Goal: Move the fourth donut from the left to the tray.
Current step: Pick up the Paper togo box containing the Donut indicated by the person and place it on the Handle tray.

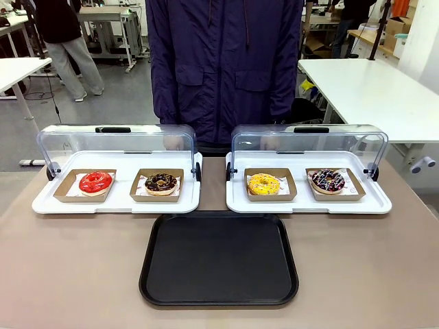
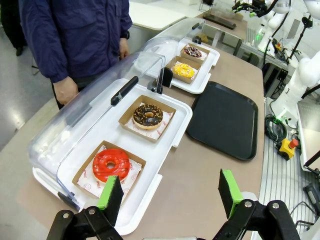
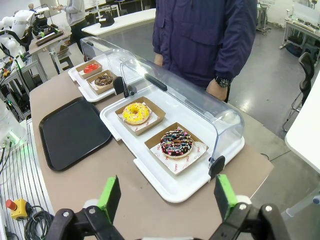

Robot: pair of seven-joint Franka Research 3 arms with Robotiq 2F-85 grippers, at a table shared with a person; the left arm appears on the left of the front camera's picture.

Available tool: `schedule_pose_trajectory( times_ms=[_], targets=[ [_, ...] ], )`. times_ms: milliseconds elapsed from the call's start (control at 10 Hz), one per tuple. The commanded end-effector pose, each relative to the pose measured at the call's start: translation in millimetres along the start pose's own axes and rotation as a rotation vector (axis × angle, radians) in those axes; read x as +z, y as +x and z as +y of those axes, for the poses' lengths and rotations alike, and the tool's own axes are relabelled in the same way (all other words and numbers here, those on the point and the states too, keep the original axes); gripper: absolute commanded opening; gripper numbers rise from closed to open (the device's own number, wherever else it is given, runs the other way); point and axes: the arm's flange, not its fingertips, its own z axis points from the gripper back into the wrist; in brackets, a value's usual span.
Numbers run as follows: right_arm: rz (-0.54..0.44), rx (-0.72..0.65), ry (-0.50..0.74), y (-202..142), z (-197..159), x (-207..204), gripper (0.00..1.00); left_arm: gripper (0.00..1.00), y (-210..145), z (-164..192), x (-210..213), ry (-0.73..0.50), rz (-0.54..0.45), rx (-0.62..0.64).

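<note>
both grippers hang open and empty, the fourth donut not yet touched.

the right gripper (image 3: pixel 167 194), jaws spread wide and holding nothing, looks down on the fourth donut (image 3: pixel 176 142), which sits in its brown cardboard holder (image 3: pixel 198 149) on the right-hand white display tray (image 3: pixel 172 187), beside the yellow donut (image 3: pixel 136 113). the clear domed lid (image 3: pixel 200 97) is tipped back toward the person (image 3: pixel 200 35), likely to leave the front free for reaching in. the left gripper (image 2: pixel 170 189), equally open and empty, hovers by the other display tray (image 2: pixel 150 199). the black tray (image 1: pixel 219 264) lies bare just in front of both displays, presumably as the drop-off.
</note>
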Motion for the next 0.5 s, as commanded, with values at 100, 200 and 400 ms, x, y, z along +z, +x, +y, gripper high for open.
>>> schedule_pose_trajectory(
  times_ms=[100,200,400],
  targets=[
    [-0.031,0.026,-0.003,1.2,-3.7,-0.6,1.0,1.0,2.0,-0.7,1.7,-0.006,-0.001,-0.002],
    [-0.031,0.026,-0.003,1.2,-3.7,-0.6,1.0,1.0,2.0,-0.7,1.7,-0.006,-0.001,-0.002],
    [-0.031,0.026,-0.003,1.2,-3.7,-0.6,1.0,1.0,2.0,-0.7,1.7,-0.006,-0.001,-0.002]
  ],
)
